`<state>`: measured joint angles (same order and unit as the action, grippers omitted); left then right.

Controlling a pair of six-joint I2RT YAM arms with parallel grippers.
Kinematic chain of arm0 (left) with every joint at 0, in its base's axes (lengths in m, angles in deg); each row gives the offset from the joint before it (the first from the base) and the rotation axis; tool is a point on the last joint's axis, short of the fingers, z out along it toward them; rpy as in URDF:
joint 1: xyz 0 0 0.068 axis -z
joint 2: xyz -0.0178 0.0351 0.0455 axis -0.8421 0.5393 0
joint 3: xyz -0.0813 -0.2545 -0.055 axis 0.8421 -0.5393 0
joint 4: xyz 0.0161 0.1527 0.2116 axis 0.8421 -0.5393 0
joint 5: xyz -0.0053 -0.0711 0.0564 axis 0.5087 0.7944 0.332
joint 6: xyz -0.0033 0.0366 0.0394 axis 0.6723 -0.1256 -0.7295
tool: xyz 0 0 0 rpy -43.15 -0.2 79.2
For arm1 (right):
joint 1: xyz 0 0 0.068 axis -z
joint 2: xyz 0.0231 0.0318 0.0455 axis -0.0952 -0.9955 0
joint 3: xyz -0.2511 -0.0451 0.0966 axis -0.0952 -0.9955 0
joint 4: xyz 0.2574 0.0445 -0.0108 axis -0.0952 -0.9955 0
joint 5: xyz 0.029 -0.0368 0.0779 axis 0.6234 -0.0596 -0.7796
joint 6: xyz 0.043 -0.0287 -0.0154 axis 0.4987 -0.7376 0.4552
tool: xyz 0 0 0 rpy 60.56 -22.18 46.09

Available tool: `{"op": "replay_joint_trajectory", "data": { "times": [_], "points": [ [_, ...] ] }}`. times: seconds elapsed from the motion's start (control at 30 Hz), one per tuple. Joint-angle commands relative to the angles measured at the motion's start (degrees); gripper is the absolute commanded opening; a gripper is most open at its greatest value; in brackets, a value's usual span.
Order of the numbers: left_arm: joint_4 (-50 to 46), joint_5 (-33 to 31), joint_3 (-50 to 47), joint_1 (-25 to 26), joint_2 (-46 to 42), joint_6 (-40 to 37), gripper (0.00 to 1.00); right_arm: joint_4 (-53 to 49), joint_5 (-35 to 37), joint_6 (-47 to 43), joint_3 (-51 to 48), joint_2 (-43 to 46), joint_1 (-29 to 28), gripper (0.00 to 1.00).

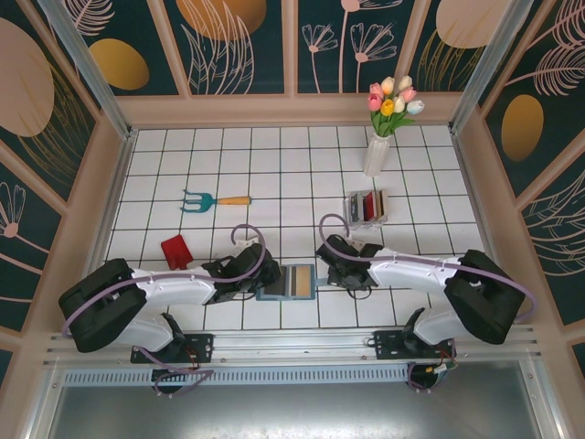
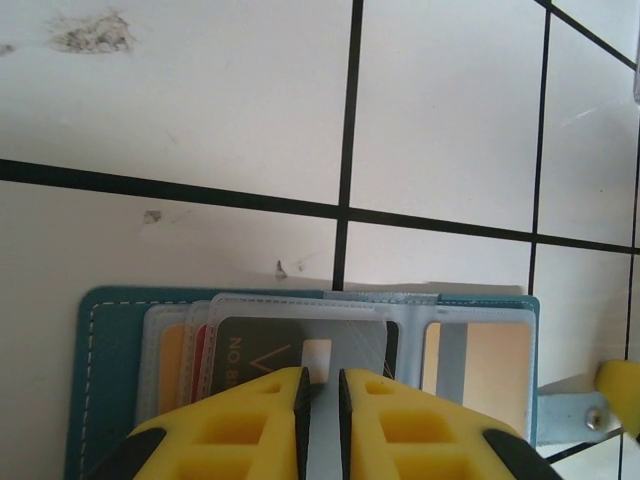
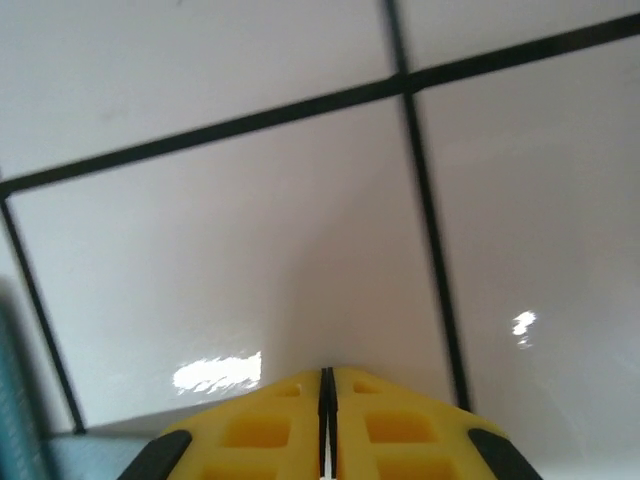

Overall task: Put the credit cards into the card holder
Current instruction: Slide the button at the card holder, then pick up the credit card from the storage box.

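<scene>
Top external view is showing the white tiled counter (image 1: 274, 174), where both arms are reaching inward to the card holder (image 1: 286, 282), lying open between them near the front edge. A red garden trowel (image 1: 175, 251) is lying apart on the left. Over the dark card (image 2: 290, 345) in the holder's sleeves, the left hand (image 2: 320, 378) is standing with jaws almost together; I cannot tell whether it is pinching anything. The right hand (image 3: 325, 372) is closed, empty, just beside the holder, probably steadying it.
</scene>
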<state>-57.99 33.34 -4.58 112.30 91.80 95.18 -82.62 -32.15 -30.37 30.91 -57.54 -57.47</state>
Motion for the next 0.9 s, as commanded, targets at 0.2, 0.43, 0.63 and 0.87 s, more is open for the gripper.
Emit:
{"op": "replay_joint_trajectory", "data": {
  "times": [0.2,0.43,0.63,0.87],
  "points": [
    [-6.5,-2.3,3.2,0.2,-3.6,-4.8,0.25,-1.2,1.1,-15.4,5.9,12.7,10.4,0.31],
    [-9.8,-3.2,10.5,-0.3,-3.0,-8.2,0.35,-2.8,-2.2,-29.5,15.1,9.4,22.8,0.36],
    [-8.3,1.6,16.0,-5.3,0.6,-10.1,0.42,-5.0,-3.3,-36.8,24.2,1.1,26.5,0.41],
    [-4.7,7.7,22.6,-9.8,7.6,-10.8,0.55,-7.6,4.7,-37.4,31.3,-10.1,26.5,0.41]
  ]
}}
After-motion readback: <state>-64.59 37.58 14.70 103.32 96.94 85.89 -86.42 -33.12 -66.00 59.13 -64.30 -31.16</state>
